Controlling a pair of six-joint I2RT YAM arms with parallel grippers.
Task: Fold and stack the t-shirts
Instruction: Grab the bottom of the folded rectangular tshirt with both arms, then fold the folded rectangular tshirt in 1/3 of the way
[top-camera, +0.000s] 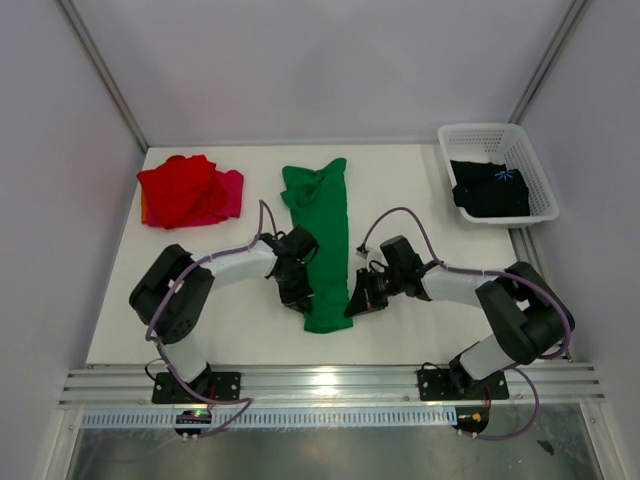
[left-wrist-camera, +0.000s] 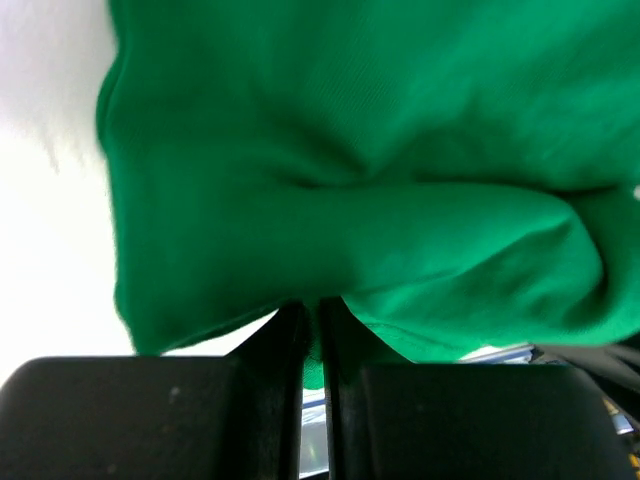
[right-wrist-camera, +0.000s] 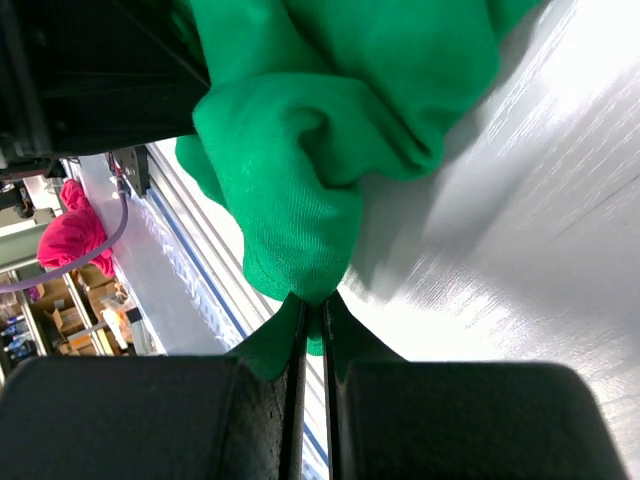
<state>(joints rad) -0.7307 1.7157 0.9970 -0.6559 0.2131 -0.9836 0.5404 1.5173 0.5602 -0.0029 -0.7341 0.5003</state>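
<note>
A bright green t-shirt (top-camera: 322, 232) lies as a long narrow strip down the middle of the table. My left gripper (top-camera: 297, 290) is shut on its near left edge; the left wrist view shows green cloth (left-wrist-camera: 360, 170) pinched between the jaws. My right gripper (top-camera: 356, 300) is shut on its near right edge; the right wrist view shows green cloth (right-wrist-camera: 300, 160) bunched at the jaws. A red t-shirt (top-camera: 180, 188) lies crumpled on a magenta-pink t-shirt (top-camera: 232, 190) at the far left. A black t-shirt with a blue print (top-camera: 490, 188) lies in the basket.
A white lattice basket (top-camera: 540, 170) stands at the far right corner. Metal rails (top-camera: 330, 385) run along the near table edge by the arm bases. White walls enclose the table at the back and sides.
</note>
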